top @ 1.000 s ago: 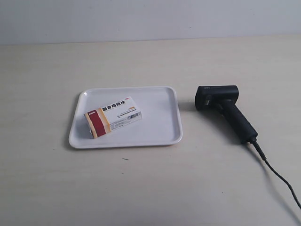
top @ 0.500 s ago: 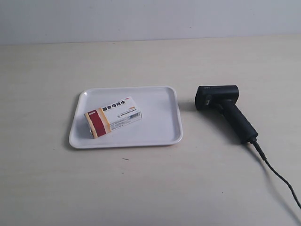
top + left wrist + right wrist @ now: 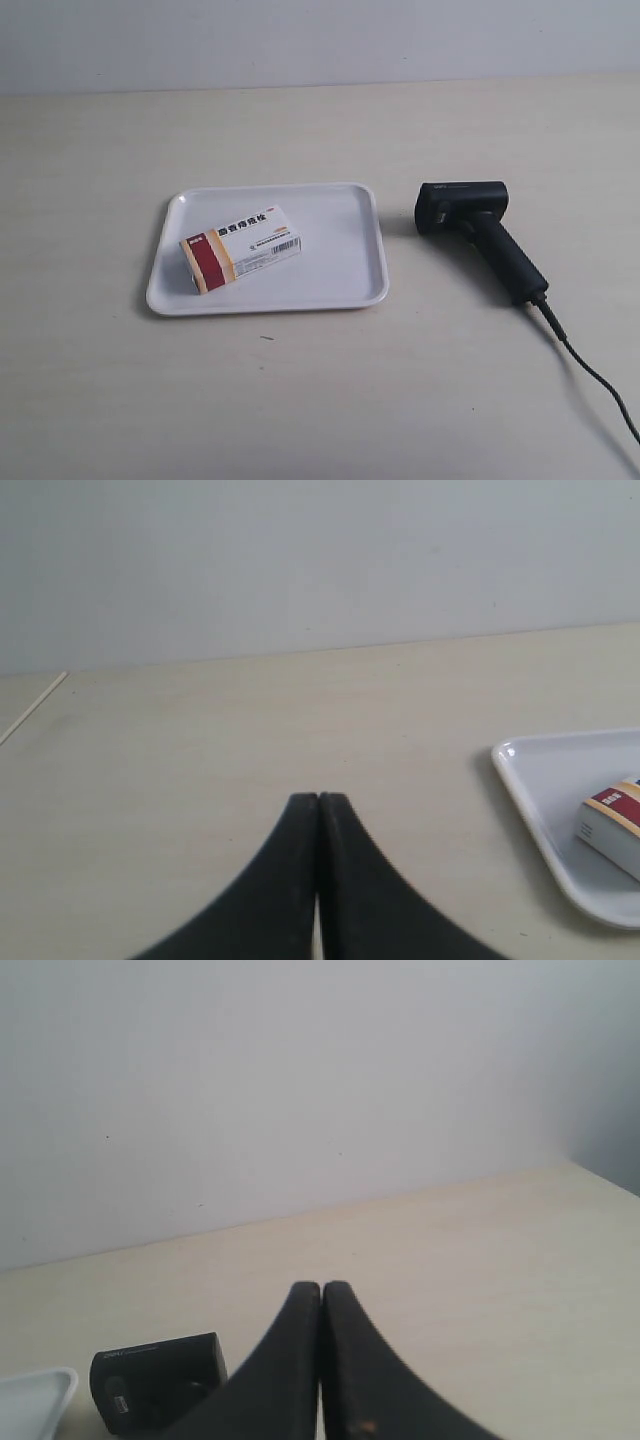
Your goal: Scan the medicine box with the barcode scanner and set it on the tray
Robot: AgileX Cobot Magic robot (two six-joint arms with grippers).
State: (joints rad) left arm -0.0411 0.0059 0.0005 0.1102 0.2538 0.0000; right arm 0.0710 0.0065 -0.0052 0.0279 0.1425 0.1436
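Both claws pressed closed, empty; medicine box inside tray rim; barcode scanner beside

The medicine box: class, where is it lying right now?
In the exterior view the medicine box lies flat inside the white tray, toward the tray's left half, with the barcode scanner on the table off the tray's right edge.

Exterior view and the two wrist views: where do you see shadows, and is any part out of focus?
Exterior view: sharp, soft light; faint shadows beside the tray and barcode scanner. Left wrist view: the shut left gripper is slightly soft, the medicine box readable. Right wrist view: the shut right gripper similar.
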